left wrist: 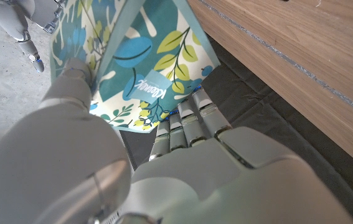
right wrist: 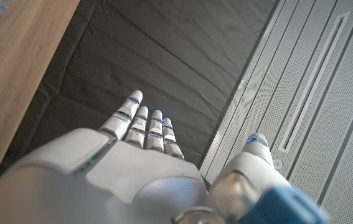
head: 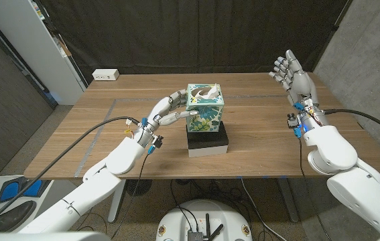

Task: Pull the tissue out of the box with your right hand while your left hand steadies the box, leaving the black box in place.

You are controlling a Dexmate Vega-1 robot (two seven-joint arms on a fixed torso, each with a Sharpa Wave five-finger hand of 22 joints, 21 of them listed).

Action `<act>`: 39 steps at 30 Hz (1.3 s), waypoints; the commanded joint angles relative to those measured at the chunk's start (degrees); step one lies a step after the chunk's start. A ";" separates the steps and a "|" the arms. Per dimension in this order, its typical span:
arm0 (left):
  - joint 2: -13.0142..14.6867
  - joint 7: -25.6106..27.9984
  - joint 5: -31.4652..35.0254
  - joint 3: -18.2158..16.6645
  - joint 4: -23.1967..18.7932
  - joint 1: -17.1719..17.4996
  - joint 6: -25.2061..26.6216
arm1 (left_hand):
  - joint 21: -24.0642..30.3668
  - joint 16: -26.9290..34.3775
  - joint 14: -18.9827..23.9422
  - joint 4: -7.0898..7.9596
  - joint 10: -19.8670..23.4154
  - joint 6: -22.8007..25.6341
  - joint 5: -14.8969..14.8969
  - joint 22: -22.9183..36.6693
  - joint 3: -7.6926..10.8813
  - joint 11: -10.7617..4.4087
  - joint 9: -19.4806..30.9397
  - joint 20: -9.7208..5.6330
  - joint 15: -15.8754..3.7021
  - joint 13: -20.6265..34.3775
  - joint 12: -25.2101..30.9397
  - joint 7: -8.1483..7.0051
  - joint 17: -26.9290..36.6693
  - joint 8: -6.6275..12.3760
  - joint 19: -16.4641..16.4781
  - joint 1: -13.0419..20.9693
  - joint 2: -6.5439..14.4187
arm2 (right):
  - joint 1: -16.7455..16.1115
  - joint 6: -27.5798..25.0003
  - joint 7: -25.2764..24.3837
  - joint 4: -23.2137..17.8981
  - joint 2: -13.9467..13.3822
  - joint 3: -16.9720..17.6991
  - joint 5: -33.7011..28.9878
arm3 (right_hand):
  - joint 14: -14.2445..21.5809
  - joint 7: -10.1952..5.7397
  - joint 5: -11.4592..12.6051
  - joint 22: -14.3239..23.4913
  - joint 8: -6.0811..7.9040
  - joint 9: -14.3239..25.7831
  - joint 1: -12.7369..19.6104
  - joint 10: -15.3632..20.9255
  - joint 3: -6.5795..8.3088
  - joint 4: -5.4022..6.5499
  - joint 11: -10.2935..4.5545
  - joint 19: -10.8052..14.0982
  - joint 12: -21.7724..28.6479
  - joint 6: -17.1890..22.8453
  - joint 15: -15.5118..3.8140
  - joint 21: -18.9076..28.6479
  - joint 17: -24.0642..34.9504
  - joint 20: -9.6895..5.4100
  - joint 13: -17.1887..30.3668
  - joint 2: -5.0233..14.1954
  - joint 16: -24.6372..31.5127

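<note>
A teal floral tissue box is held in the air above a black box at the table's middle, a white tissue poking from its top slot. My left hand holds the tissue box by its left side, fingers against the wall; in the left wrist view the thumb and fingers press on the patterned box. My right hand hangs raised over the table's far right with fingers spread, holding nothing, well apart from the box. The right wrist view shows this hand against a dark curtain.
A white power strip lies at the table's far left corner. Tape lines mark the wooden table. A dark curtain hangs behind, and a white cabinet stands at the left.
</note>
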 commanded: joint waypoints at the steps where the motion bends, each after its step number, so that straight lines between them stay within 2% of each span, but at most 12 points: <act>1: 0.01 0.02 0.08 0.00 0.01 -0.22 0.22 | 0.23 -0.28 -0.17 0.29 0.39 0.58 0.25 0.21 0.05 -0.25 0.07 -0.84 -0.31 0.27 -0.17 1.01 0.33 0.11 1.13 2.72 3.04 | -0.68 -1.98 -2.85 -1.03 0.33 0.02 -10.30 | 0.47 0.85 0.01 0.12 0.46 0.17 0.30 0.53 0.13 -0.23 -0.35 0.19 0.46 0.54 0.04 0.01 -0.06 -0.02 0.12 0.51 0.30; 4: -0.03 -0.19 -0.19 0.05 0.14 -0.39 0.00 | 0.23 -0.30 -0.20 0.30 0.42 0.62 0.26 0.21 0.02 -0.28 0.08 -0.79 -0.29 0.28 -0.18 1.00 0.33 0.10 1.15 2.74 3.07 | -0.94 -2.21 -2.54 -1.11 0.02 0.40 -12.23 | 0.60 0.48 0.00 0.12 0.53 0.17 0.48 0.70 0.24 -0.31 -0.48 0.35 0.51 0.74 0.06 0.06 -0.08 -0.09 0.12 0.62 0.34; 9: -0.16 0.18 0.29 0.02 -0.01 -0.46 0.11 | 0.19 -0.36 -0.29 0.33 0.47 0.73 0.27 0.21 -0.05 -0.29 0.09 -0.79 -0.18 0.31 -0.21 0.96 0.34 0.08 1.09 2.77 3.12 | -0.66 0.74 -1.34 0.53 0.09 0.63 -14.21 | 0.81 0.52 0.00 0.11 0.52 0.18 0.89 0.78 0.47 -0.49 -0.61 0.81 0.51 0.74 -0.28 0.20 -0.11 -0.35 0.12 0.83 0.41; 14: -0.03 -0.21 0.25 0.16 0.06 -0.70 -0.07 | 0.18 -0.38 -0.27 0.32 0.49 0.80 0.29 0.21 -0.09 -0.38 0.10 -0.73 -0.23 0.33 -0.23 0.94 0.33 0.07 1.10 2.83 3.15 | -1.04 -1.82 -3.17 -0.39 0.29 0.73 -20.31 | 1.20 0.44 0.00 0.10 0.53 0.18 1.39 0.98 0.74 -0.71 -0.71 0.96 0.55 0.76 -0.36 0.21 -0.15 -0.32 0.13 1.06 0.54; 15: -0.08 -0.09 0.38 0.16 0.03 -0.67 -0.04 | 0.18 -0.38 -0.25 0.32 0.60 0.78 0.30 0.21 -0.10 -0.42 0.10 -0.75 -0.24 0.34 -0.20 0.92 0.33 0.05 1.10 2.85 3.16 | -1.27 -1.92 -2.24 -0.62 0.16 1.21 -19.47 | 1.24 0.44 0.00 0.10 0.60 0.19 1.51 1.08 0.80 -0.76 -0.81 1.01 0.59 0.94 -0.33 0.22 -0.16 -0.34 0.13 1.11 0.56; 21: -0.05 -0.28 0.46 0.26 0.12 -0.91 -0.13 | 0.16 -0.42 -0.26 0.32 0.63 0.96 0.32 0.21 -0.15 -0.46 0.10 -0.73 -0.19 0.37 -0.23 0.46 0.32 0.05 1.09 2.94 3.23 | -1.50 -3.26 -2.07 -1.23 -0.21 1.60 -23.88 | 1.47 0.22 0.00 0.10 0.72 0.19 1.91 1.46 1.01 -0.93 -0.83 1.10 0.70 1.27 -0.43 0.22 -0.19 -0.38 0.13 1.25 0.63; 26: -0.31 0.19 0.62 0.25 -0.10 -0.72 0.15 | 0.13 -0.44 -0.22 0.33 0.70 1.02 0.33 0.21 -0.23 -0.38 0.10 -0.73 -0.28 0.40 -0.24 0.36 0.32 0.02 1.06 2.95 3.22 | -1.55 -4.57 -3.06 -1.62 -0.28 1.29 -29.24 | 1.58 0.04 -0.01 0.10 0.80 0.20 2.25 1.63 1.18 -1.06 -0.85 1.24 0.73 1.52 -0.59 0.23 -0.22 -0.45 0.13 1.35 0.65; 32: -0.21 0.12 0.57 0.29 -0.32 -0.56 0.34 | 0.10 -0.49 -0.25 0.35 0.84 1.15 0.33 0.21 -0.34 -0.58 0.10 -0.75 -0.20 0.43 -0.24 0.30 0.31 -0.01 1.01 2.95 3.21 | -1.54 -8.96 -3.73 -3.20 -0.45 0.65 -35.67 | 1.68 -0.03 -0.02 0.09 0.90 0.20 2.54 1.84 1.32 -1.16 -1.00 1.43 0.77 1.85 -0.80 0.26 -0.25 -0.58 0.13 1.40 0.67; 39: -0.10 0.40 0.74 0.23 -0.77 -0.20 0.92 | 0.08 -0.51 -0.22 0.37 0.81 1.21 0.35 0.21 -0.40 -0.60 0.09 -0.76 -0.27 0.47 -0.30 0.27 0.32 -0.07 1.01 3.01 3.29 | -0.88 -8.12 -2.64 -2.82 -0.75 0.88 -36.58 | 1.84 -0.13 -0.03 0.09 0.88 0.22 2.91 1.92 1.50 -1.28 -1.29 1.64 0.74 1.93 -0.83 0.28 -0.29 -0.63 0.14 1.49 0.70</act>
